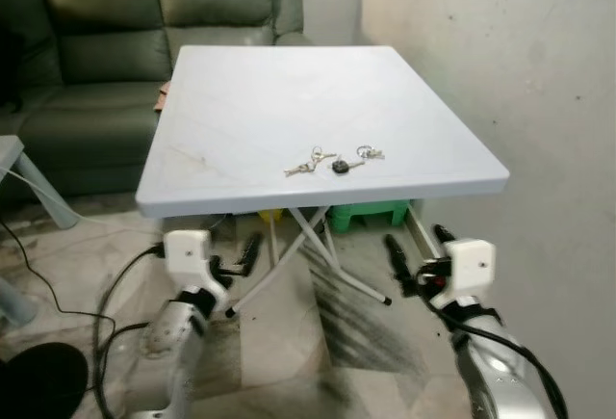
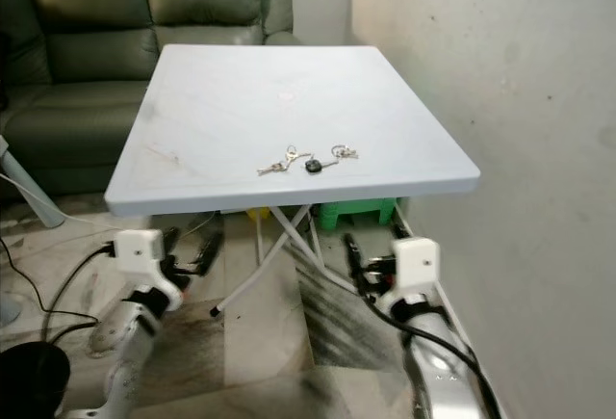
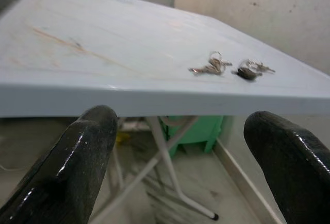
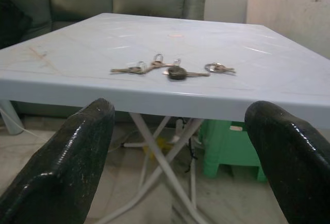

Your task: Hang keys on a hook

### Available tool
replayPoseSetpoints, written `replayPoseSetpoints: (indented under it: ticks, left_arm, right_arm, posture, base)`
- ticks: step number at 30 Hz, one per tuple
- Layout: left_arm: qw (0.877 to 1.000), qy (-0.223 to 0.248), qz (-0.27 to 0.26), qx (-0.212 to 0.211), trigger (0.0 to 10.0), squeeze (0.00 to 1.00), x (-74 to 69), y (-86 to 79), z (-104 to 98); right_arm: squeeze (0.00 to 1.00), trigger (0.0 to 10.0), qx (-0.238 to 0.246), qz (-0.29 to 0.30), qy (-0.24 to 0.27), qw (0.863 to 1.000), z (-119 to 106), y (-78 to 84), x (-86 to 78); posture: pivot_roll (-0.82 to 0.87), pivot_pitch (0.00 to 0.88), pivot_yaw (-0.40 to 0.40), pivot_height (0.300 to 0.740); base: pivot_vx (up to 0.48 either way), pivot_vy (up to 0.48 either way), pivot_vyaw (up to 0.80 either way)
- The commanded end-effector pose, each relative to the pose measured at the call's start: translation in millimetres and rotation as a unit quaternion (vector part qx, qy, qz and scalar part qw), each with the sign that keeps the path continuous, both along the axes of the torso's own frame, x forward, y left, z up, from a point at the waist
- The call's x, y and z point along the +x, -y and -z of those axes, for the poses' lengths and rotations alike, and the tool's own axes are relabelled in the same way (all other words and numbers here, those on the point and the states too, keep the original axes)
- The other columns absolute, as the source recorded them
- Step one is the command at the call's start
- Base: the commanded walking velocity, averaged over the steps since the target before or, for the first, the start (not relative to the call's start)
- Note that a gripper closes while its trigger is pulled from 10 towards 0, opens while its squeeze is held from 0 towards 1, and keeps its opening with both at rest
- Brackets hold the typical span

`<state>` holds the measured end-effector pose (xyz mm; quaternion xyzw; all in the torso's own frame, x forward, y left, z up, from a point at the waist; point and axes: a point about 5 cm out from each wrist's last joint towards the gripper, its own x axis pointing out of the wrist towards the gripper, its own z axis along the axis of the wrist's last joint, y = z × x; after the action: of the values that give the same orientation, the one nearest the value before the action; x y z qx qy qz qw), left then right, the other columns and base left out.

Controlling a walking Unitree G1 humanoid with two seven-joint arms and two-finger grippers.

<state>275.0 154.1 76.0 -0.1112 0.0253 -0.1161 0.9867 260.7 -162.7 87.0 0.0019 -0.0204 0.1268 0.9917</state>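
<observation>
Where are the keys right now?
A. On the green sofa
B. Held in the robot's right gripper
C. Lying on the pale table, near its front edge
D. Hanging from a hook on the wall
C: the keys lie flat on the table near its front edge, while the left gripper and right gripper wait open below the tabletop.

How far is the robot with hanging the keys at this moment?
Nothing looks done yet. The keys lie loose near the front edge of the white table. The left gripper and the right gripper are both open, held below the table edge and holding nothing. Left to do: reach up, grasp the keys and take them to a hook.
</observation>
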Motion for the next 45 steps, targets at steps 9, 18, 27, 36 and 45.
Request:
replayPoseSetpoints:
  ticks: [9,18,27,36,45]
  left_arm:
    - [1.000,0.005,-0.002,-0.004,10.0,0.00,4.0,9.1,-2]
    - [1.000,0.003,-0.003,0.005,10.0,0.00,4.1,8.4,-1]
    - [1.000,-0.007,-0.012,-0.006,10.0,0.00,3.6,9.6,1]
    - [1.000,0.002,-0.026,0.010,10.0,0.00,3.8,18.8,0]
    - [1.000,0.014,-0.017,0.023,10.0,0.00,3.2,27.0,-4]
  right_arm:
    - [0.00,10.0,-0.009,0.008,-0.003,1.000,1,8.2,-1.8]
    - [0.00,10.0,-0.009,0.006,-0.004,1.000,1,7.4,-2.8]
    - [0.00,10.0,-0.015,0.004,-0.008,1.000,2,9.2,-5.6]
    - [0.00,10.0,-0.029,-0.015,-0.008,0.999,1,10.9,-1.6]
    - [0.00,10.0,-0.046,-0.037,-0.003,0.998,-7,17.6,7.7]
  posture:
    - [-0.02,0.015,-0.004,0.740]
    - [-0.02,0.017,-0.006,0.740]
    - [-0.02,0.028,-0.009,0.740]
    - [-0.02,0.035,-0.018,0.740]
    - [-0.01,0.041,-0.026,0.740]
  base:
    - [0.304,0.170,0.00]
    - [0.480,0.000,0.00]
    - [0.409,0.000,0.00]
    - [0.000,0.000,0.00]
    - [0.000,0.000,0.00]
